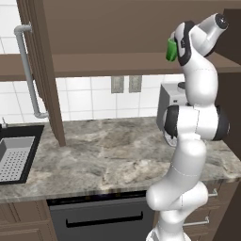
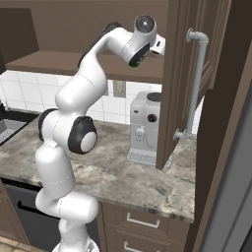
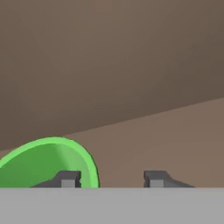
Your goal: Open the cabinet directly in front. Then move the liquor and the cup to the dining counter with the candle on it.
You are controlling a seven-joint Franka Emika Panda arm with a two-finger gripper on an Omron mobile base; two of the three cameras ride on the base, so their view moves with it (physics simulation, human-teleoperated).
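The cabinet stands open, its left door and right door swung out, each with a long silver handle. My arm reaches up onto the cabinet's lower shelf. The green cup stands on that shelf, right by my hand. In the hand view the cup fills the lower left. My gripper is open and straddles the cup's right rim, one fingertip over its inside and the other outside. The liquor, the dining counter and the candle are out of view.
A grey coffee machine stands on the marbled counter under the cabinet's right side. A black sink lies at the counter's left end. Below are a dishwasher front and brown drawers.
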